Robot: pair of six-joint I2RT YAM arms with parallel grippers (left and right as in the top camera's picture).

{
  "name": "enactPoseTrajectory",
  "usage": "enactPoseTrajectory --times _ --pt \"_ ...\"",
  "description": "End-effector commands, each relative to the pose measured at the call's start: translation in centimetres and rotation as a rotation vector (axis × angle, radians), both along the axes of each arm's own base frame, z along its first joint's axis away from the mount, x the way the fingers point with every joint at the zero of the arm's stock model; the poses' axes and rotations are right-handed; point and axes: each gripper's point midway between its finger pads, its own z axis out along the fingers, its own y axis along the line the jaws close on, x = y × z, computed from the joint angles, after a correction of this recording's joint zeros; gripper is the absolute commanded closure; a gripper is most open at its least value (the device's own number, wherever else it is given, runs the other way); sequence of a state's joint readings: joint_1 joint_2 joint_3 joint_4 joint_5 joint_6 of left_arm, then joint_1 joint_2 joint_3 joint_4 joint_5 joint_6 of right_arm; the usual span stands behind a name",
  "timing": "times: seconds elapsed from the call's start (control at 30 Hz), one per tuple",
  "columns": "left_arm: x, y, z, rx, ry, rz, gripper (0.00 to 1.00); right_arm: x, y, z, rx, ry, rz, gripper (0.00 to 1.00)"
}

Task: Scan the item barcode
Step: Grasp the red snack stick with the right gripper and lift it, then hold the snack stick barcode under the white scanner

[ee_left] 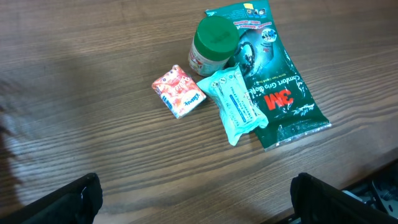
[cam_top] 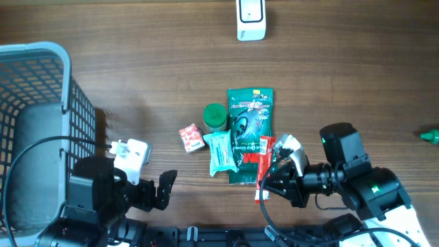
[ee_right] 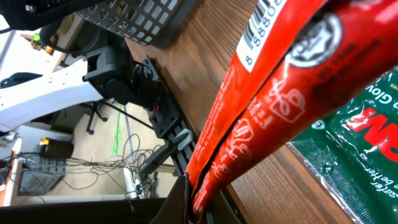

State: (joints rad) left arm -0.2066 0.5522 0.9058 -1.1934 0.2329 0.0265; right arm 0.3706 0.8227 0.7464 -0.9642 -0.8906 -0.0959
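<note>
right end effector (cam_top: 271,182) holding red packet (cam_top: 264,163)

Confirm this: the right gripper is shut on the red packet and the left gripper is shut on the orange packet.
Wrong about the left gripper: the left wrist view shows it open, the orange packet lying free on the table. The right gripper is shut on the red packet.
</note>
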Motion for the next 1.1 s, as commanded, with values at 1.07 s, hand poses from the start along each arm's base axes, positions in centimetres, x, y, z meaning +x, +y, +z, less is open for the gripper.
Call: enactPoseTrajectory --times 1.07 --pt "0.1 0.1 0.2 0.009 -0.014 -0.008 0.00 43.5 -8.9 -0.9 -1.068 -1.263 -0.335 0.96"
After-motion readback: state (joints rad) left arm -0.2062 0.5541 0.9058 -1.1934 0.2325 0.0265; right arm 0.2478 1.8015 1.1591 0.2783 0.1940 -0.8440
